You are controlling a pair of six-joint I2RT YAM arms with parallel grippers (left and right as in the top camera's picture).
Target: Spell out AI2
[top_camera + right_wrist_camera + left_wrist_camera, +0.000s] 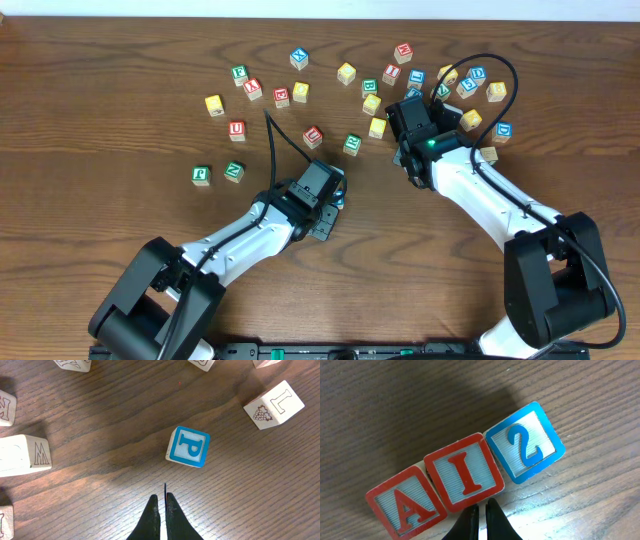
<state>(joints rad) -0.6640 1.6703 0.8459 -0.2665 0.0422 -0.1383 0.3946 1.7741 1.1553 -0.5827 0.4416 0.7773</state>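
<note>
Three cubes lie side by side in a slanted row in the left wrist view: a red A cube [405,507], a red I cube [465,474] and a blue 2 cube [525,442], their sides touching. My left gripper [481,505] is shut and empty, its tips just below the I cube's near edge. In the overhead view the left arm's head [316,188] covers this row. My right gripper [161,496] is shut and holds nothing, hovering over bare wood a little short of a blue P cube [188,446].
Several loose letter cubes are scattered across the back of the table [120,60], among them a red one [313,136] and a green one [352,144] near the left arm, and two green ones [202,175] at the left. A pale L cube [274,404] lies beyond the right gripper.
</note>
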